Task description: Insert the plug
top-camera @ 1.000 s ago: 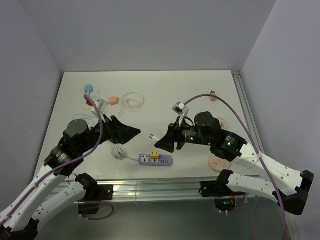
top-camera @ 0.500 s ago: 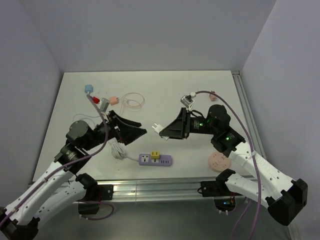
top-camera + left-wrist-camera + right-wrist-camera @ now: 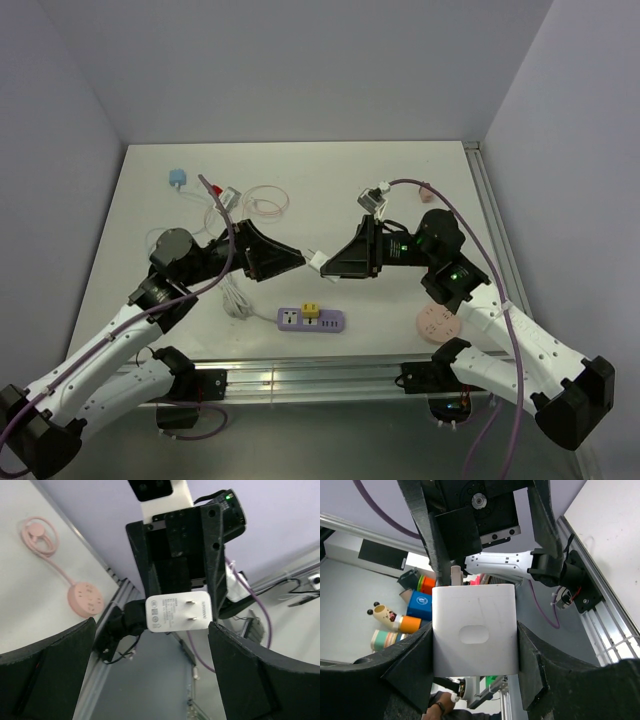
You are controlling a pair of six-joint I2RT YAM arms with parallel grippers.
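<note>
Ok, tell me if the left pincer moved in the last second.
Yes. In the top view the left pincer shifted right: its tips went from the left end of the purple power strip to its middle, nearing the white plug.

Blue adapter and pink cable lie on table

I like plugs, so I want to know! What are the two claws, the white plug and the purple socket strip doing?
left gripper: wide open, empty, facing the plug's prongs.
right gripper: shut on the white plug.
white plug: held in the air, not plugged in.
purple power strip: lying flat on the table, a yellow plug on it.
</note>
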